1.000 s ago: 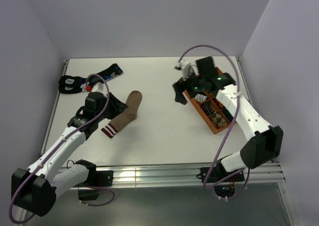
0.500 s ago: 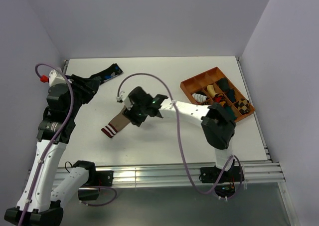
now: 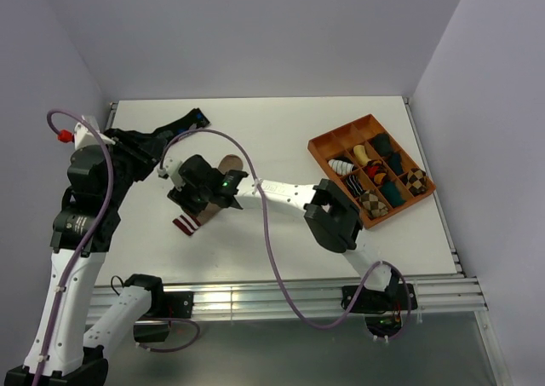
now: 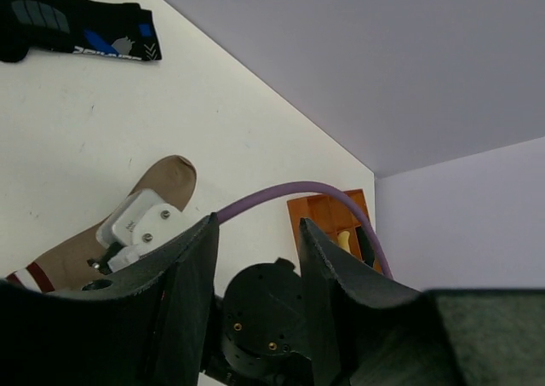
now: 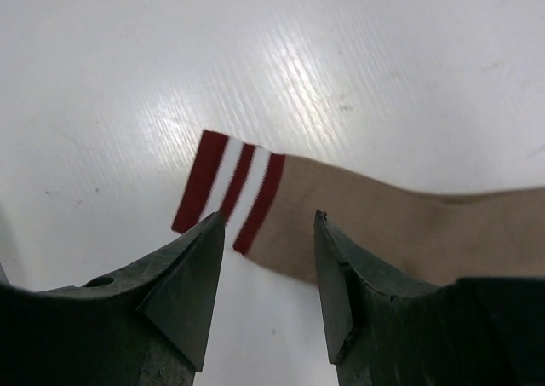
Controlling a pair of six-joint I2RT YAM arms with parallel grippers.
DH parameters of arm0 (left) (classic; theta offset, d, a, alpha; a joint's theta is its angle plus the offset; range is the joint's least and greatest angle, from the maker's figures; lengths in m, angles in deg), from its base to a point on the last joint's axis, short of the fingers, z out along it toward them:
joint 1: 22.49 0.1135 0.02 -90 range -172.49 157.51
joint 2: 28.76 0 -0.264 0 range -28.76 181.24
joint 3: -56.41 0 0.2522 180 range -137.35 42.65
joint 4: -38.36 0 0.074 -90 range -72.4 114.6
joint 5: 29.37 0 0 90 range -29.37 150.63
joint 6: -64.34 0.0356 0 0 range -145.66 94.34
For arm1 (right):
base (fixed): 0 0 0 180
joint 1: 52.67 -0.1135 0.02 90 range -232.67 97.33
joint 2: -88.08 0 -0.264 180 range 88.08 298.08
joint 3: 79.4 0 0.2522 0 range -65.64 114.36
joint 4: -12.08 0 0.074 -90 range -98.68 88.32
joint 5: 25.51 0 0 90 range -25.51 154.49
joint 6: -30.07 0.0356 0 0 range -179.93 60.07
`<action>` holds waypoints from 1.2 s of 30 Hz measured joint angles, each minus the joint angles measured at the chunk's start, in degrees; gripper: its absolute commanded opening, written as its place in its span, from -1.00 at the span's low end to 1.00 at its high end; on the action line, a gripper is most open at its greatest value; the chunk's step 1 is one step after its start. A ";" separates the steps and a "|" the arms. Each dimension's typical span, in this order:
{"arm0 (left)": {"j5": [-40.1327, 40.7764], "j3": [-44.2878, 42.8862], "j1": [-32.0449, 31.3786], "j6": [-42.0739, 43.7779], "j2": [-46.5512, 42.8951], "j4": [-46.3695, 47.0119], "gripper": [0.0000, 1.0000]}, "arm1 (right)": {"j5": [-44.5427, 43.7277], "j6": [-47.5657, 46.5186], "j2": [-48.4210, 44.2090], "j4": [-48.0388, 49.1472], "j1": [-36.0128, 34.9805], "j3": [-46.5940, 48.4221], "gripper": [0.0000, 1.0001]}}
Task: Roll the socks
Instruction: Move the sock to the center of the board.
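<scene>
A long tan-brown sock [image 3: 231, 163] lies flat on the white table [image 3: 281, 139], a bit left of the middle. Its round toe points to the back of the table. Its cuff [image 5: 230, 190], with dark red and white stripes, points to the front. The right gripper [image 5: 268, 220] reaches far over to the left side and hangs right above this sock, near the striped end. Its jaws are spread apart, one on each side of the tan part just beside the stripes. The tips do not touch the cloth. The left gripper [image 4: 255, 233] is up high at the left side of the table. Its jaws are spread too, and nothing is between them. Its camera looks down past them at the toe of the tan sock and at the top of the right arm. A purple cable [image 3: 264, 233] loops from the right arm. A black sock with blue and white marks [image 3: 183, 123] lies at the back left of the table, well apart from the tan sock. An orange tray [image 3: 339, 131] sits on the right side. It has little boxes inside, with rolled sock bundles in them.
</scene>
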 measured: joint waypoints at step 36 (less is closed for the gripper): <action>-2.27 2.47 0.00 1.31 -0.61 -1.03 -0.02 | -3.96 -1.75 11.15 2.27 -5.95 3.65 0.02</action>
